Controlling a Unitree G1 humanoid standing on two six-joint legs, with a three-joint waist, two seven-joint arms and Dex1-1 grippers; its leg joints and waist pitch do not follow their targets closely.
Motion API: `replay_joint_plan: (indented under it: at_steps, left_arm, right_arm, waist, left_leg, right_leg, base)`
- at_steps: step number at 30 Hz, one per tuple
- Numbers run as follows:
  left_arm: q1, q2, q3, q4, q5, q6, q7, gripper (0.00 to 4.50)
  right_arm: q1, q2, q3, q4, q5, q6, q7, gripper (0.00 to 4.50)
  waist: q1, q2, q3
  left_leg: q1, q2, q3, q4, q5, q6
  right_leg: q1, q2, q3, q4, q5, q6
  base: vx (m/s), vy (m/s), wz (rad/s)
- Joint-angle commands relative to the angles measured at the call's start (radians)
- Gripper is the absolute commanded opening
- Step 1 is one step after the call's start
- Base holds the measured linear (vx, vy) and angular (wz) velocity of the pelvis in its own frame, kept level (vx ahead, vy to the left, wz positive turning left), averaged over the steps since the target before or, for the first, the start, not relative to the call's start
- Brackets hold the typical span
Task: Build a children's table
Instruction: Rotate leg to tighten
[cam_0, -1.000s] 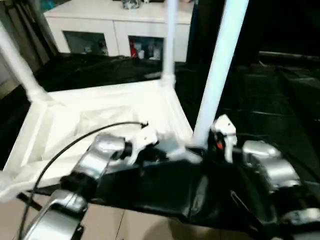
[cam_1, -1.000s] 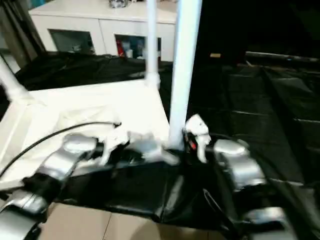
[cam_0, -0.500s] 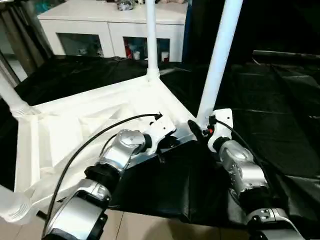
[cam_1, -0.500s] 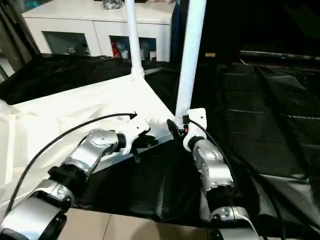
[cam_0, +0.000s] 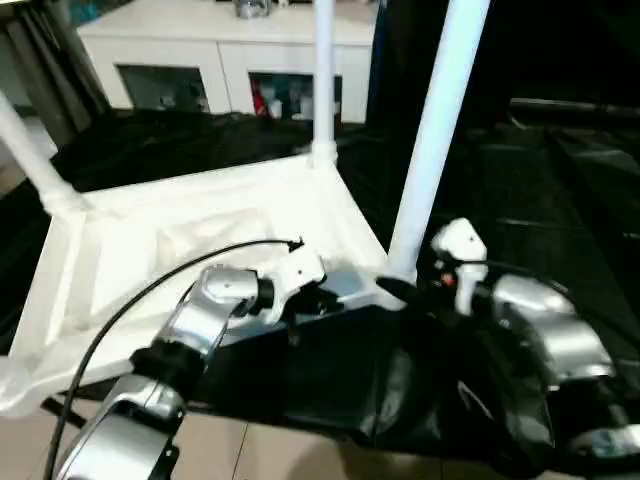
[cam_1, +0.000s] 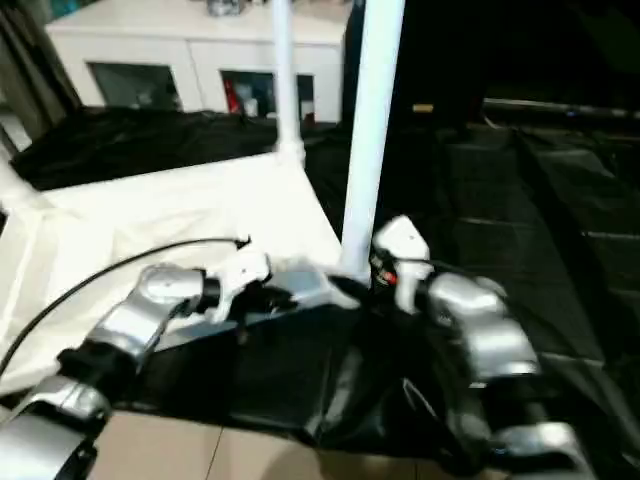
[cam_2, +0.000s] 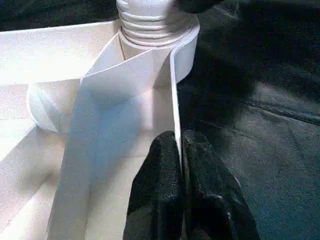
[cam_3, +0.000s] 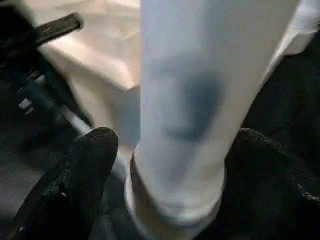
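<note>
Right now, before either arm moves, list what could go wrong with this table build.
1. The left hand pinches only the thin side wall of the tabletop; a pull could make it slip off or flex the plastic.
2. The right hand straddles the near leg low by its socket; pushing sideways there could lever the leg crooked.
3. The black sheet under the work is wrinkled and may let the tabletop slide.

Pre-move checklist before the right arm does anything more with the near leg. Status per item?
1. Left gripper clamped on the tabletop side wall: ok, fingers pinch the rim.
2. Right gripper around the near leg: ok, a finger on each side near its base; contact cannot tell.
3. Near leg in its corner socket: in the socket; whether fully seated, cannot tell.
4. Near leg upright: ok, roughly.
5. Far leg standing in its corner: ok.
6. Left arm's cable clear of the leg: ok.
</note>
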Motion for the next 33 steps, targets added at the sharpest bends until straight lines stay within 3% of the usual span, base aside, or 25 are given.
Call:
replay_joint_plan:
  at_steps: [1, 8, 9, 11, 18, 27, 29, 32, 33]
  left_arm:
    - [0.015, 0.001, 0.01, -0.04, -0.046, -0.027, -0.034, 0.0]
    - [0.023, 0.006, 0.01, -0.049, -0.045, -0.019, -0.043, 0.0]
    - [0.023, 0.006, 0.01, -0.05, -0.045, -0.018, -0.043, 0.0]
    - [0.024, 0.006, 0.009, -0.053, -0.046, -0.015, -0.041, 0.0]
    - [0.026, 0.01, 0.008, -0.056, -0.045, -0.013, -0.048, 0.0]
    - [0.02, 0.003, 0.008, -0.05, -0.037, -0.008, -0.028, 0.0]
    - [0.001, -0.013, 0.012, -0.024, -0.022, -0.006, 0.017, 0.0]
    - [-0.055, -0.066, 0.026, 0.06, 0.02, 0.011, 0.173, 0.0]
    - [-0.055, -0.066, 0.026, 0.06, 0.02, 0.011, 0.173, 0.0]
  right_arm:
    - [-0.004, -0.013, 0.018, -0.018, 0.022, 0.032, 0.038, 3.97]
    - [-0.017, -0.009, 0.039, 0.014, -0.003, 0.043, 0.043, 3.97]
    - [-0.02, -0.004, 0.037, 0.018, -0.003, 0.045, 0.043, 3.71]
    - [-0.023, -0.002, 0.036, 0.022, -0.002, 0.048, 0.044, 3.71]
    - [-0.027, -0.001, 0.046, 0.037, -0.01, 0.043, 0.04, 2.9]
    - [-0.01, 0.014, 0.049, 0.03, -0.004, 0.05, 0.031, 2.72]
    - [0.002, 0.048, 0.028, 0.037, -0.002, 0.06, -0.038, 2.72]
    - [-0.001, 0.149, -0.035, 0.11, -0.028, 0.075, -0.294, 2.72]
    - [-0.001, 0.149, -0.035, 0.11, -0.028, 0.075, -0.294, 2.71]
  waist:
    - [0.005, -0.027, -0.064]
    - [0.005, -0.031, -0.064]
    - [0.005, -0.031, -0.063]
    - [0.005, -0.029, -0.064]
    - [0.006, -0.03, -0.065]
    - [0.005, -0.032, -0.065]
    - [0.005, -0.034, -0.065]
    - [-0.001, -0.031, -0.06]
    - [-0.002, -0.029, -0.06]
  left_leg:
    - [-0.01, 0.021, 0.0, -0.061, -0.117, 0.117]
    - [-0.01, 0.02, 0.001, -0.061, -0.104, 0.11]
    - [-0.01, 0.02, 0.001, -0.061, -0.106, 0.108]
    - [-0.01, 0.021, 0.0, -0.061, -0.104, 0.106]
    - [-0.011, 0.019, 0.002, -0.059, -0.09, 0.111]
    - [-0.011, 0.019, 0.002, -0.058, -0.089, 0.111]
    - [-0.011, 0.019, 0.002, -0.058, -0.088, 0.11]
    - [-0.004, 0.015, 0.002, -0.063, -0.118, 0.079]
    - [-0.002, 0.015, 0.002, -0.063, -0.125, 0.068]
  right_leg:
    - [0.066, -0.057, 0.053, -0.074, -0.29, -0.171]
    - [0.062, -0.058, 0.054, -0.074, -0.295, -0.166]
    - [0.062, -0.058, 0.053, -0.074, -0.299, -0.166]
    - [0.063, -0.058, 0.054, -0.074, -0.296, -0.164]
    - [0.065, -0.057, 0.054, -0.071, -0.27, -0.169]
    - [0.065, -0.057, 0.054, -0.07, -0.275, -0.167]
    - [0.064, -0.057, 0.054, -0.071, -0.276, -0.164]
    - [0.056, -0.054, 0.052, -0.085, -0.354, -0.139]
    - [0.055, -0.055, 0.052, -0.086, -0.368, -0.135]
  base:
    - [0.0, 0.0, 0.0]
    - [0.0, 0.0, 0.0]
    - [0.0, 0.0, 0.0]
    - [0.0, 0.0, 0.0]
    - [0.0, 0.0, 0.0]
    - [0.0, 0.0, 0.0]
    - [0.0, 0.0, 0.0]
    - [0.0, 0.0, 0.0]
    - [0.0, 0.0, 0.0]
